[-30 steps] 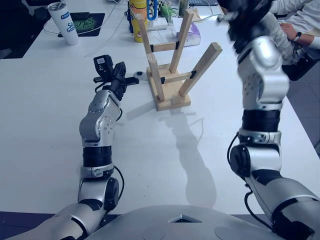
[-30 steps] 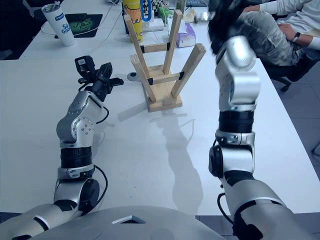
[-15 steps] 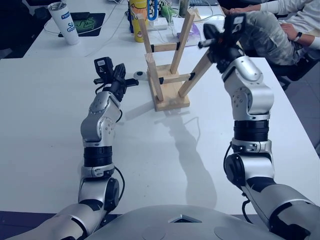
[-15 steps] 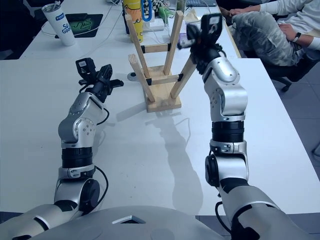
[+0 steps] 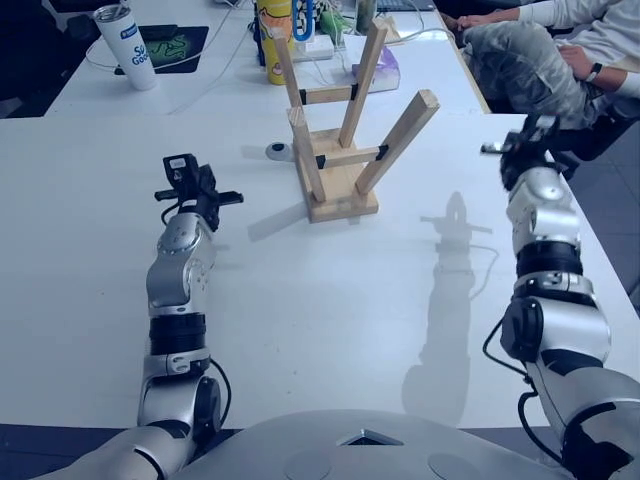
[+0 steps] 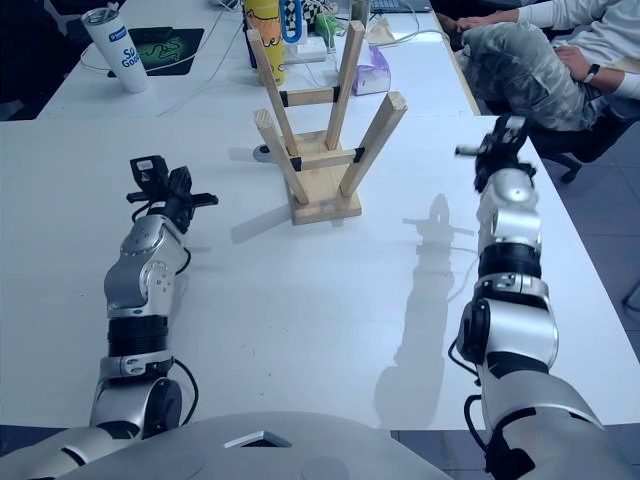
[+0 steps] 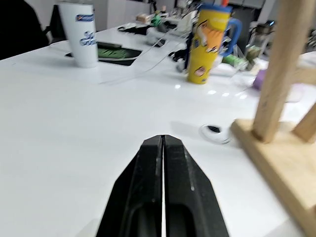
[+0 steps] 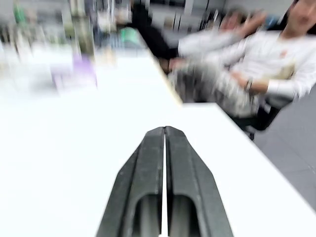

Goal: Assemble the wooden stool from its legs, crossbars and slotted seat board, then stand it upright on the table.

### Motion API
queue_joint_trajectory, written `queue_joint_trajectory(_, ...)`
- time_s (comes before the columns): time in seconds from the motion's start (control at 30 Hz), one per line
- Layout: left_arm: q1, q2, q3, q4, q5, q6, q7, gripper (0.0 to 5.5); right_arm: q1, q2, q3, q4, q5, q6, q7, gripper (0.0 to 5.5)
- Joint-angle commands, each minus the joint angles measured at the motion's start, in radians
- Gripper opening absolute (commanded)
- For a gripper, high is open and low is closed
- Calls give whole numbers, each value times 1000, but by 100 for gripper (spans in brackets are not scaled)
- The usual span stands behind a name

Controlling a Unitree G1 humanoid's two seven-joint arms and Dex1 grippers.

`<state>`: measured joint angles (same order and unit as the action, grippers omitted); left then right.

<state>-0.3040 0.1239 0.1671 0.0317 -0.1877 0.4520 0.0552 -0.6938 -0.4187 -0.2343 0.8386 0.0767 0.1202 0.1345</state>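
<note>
Currently the stool sits inverted on the table: seat board flat down, legs pointing up, crossbars fitted. Left gripper is pinched together and empty, left of the stool and apart from it. Right gripper is likewise closed on nothing, well off to the stool's right. Probably stiff, light, smooth wood; joints may pull loose. Best hold looks like a leg low near the seat board.

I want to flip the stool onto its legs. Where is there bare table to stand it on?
The free patch is the broad stretch of white table nearer the robot than the upturned wooden stool, between the left gripper and the right gripper. Behind the stool it is crowded: a yellow mug, a white tumbler and cables.
</note>
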Motion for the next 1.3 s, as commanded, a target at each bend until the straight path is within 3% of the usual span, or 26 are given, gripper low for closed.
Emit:
queue_joint_trajectory(0.03,7,-8,-53,9,31,-9,-28,2,36,113,95,-115,-3,-12,76,0)
queue_joint_trajectory(0.27,25,-8,-118,-15,71,-45,-71,2,136,250,182,-321,5,63,82,0)
queue_joint_trajectory(0.83,9,3,-106,39,95,-98,-93,2,243,265,266,-612,30,175,205,0)
queue_joint_trajectory(1.2,-67,176,-9,256,144,-232,-103,2,298,251,42,-628,-22,333,-154,0)
queue_joint_trajectory(1.3,-109,143,-50,239,141,-228,-127,2,299,303,69,-669,-9,382,-172,0)
